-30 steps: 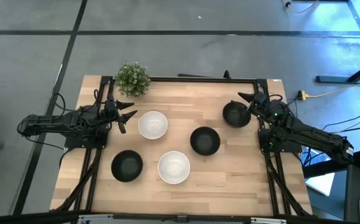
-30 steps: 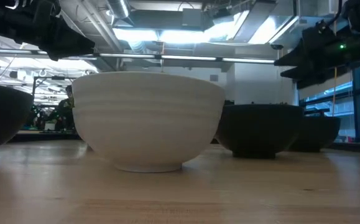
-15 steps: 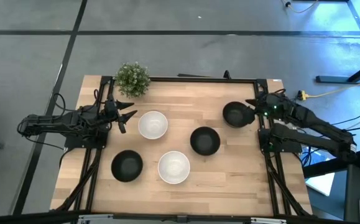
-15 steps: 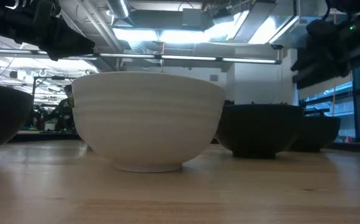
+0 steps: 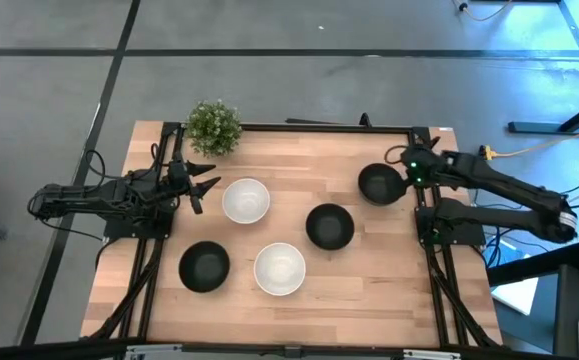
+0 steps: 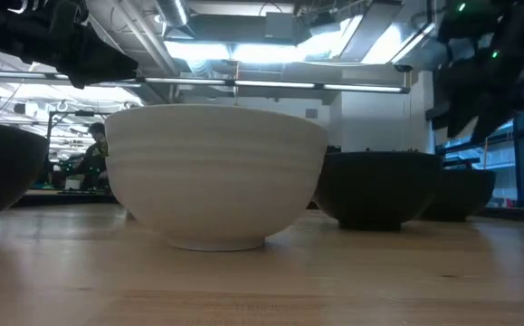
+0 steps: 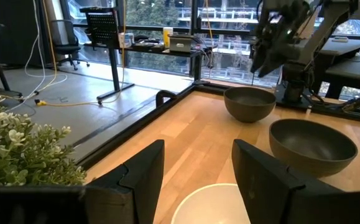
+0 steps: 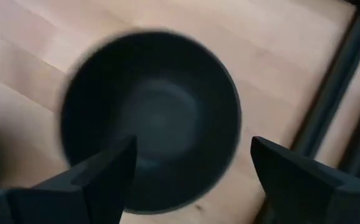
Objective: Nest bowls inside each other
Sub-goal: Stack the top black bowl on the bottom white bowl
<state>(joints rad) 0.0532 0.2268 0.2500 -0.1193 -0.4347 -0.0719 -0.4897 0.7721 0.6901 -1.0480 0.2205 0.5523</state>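
Note:
Five bowls rest on their bases on the wooden table. A black bowl (image 5: 379, 184) sits far right, a black bowl (image 5: 329, 226) in the middle, and a black bowl (image 5: 204, 266) near left. One white bowl (image 5: 246, 200) is left of centre, another white bowl (image 5: 279, 269) lies nearer. My right gripper (image 5: 403, 172) hovers open over the far-right black bowl (image 8: 152, 118), pointing down, one finger over it and the other outside its rim. My left gripper (image 5: 205, 185) waits open, just left of the white bowl (image 7: 214, 202).
A small green potted plant (image 5: 213, 126) stands at the table's far left corner, close behind my left gripper. A black frame rail (image 5: 309, 127) runs along the far edge. Open wood lies along the near edge and between the bowls.
My right arm has lowered its gripper and turned its wrist, tipping the gripper to point down over the far-right black bowl. The bowls and my left arm have stayed where they were.

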